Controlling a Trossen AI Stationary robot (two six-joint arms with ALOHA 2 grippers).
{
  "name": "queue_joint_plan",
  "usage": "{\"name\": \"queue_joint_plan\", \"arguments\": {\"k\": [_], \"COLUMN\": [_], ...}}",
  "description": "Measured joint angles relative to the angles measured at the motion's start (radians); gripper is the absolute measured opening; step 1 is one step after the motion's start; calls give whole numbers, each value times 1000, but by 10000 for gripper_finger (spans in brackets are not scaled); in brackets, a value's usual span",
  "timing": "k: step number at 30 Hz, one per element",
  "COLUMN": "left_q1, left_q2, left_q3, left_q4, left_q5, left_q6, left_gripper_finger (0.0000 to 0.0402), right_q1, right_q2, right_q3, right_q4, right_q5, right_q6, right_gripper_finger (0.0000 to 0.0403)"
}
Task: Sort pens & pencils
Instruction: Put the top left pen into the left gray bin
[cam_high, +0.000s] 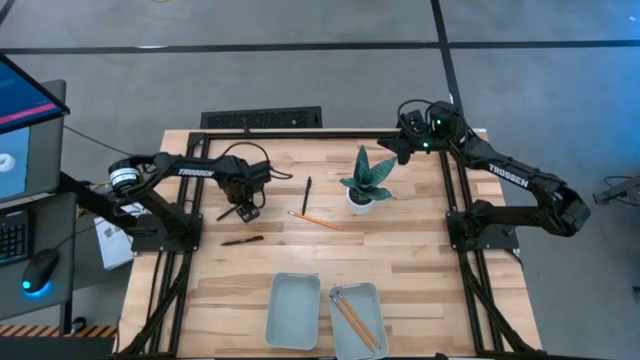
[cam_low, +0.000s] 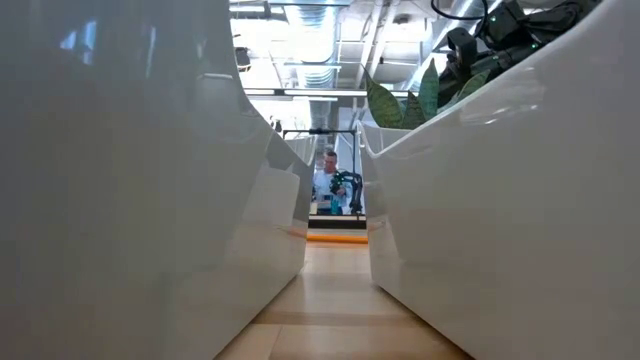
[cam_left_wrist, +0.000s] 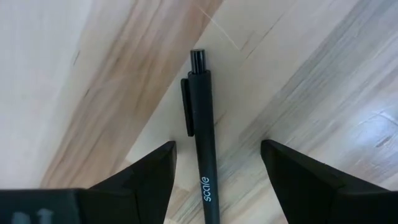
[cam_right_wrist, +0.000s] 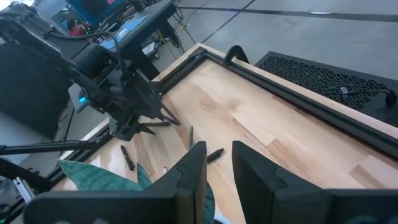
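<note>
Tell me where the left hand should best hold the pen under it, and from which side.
Grip the pen at mid-barrel, below the clip, coming straight down from above. It lies flat on the table, and the open left hand already straddles it with one finger on each side.

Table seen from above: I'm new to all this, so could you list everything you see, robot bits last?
pens: three, black, on bare wood, left half of the table
pencils: three, orange; one on the wood near the plant, two in the right tray
left tray: one, pale grey, front edge, nothing in it
plant: one, green leaves, white pot, mid-table
left gripper: dark, open, straddling one pen
right gripper: dark, open, raised near the back right corner
</note>
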Motion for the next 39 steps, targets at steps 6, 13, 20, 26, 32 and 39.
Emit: {"name": "queue_joint_plan", "arguments": {"k": [6,13,20,26,32,39], "left_q1": [43,68,66,65,59,58], "left_q2": [0,1,2,2,2,2], "left_q3": [-1,-2,-2,-3,-3,-2], "left_q4": [7,12,16,18,19,21], "left_q5": [33,53,29,15,13,9], "left_q6": [50,80,72,56,56,56], "left_gripper_finger": [237,237,237,237,234,187], "right_q1": [0,0,0,0,0,0], "right_q2": [0,0,0,0,0,0], "right_q3": [0,0,0,0,0,0], "right_q4": [0,0,0,0,0,0], "right_q5": [0,0,0,0,0,0], "right_q6": [0,-5,-9,-11,-12,-12], "right_gripper_finger": [98,98,98,98,98,98]}}
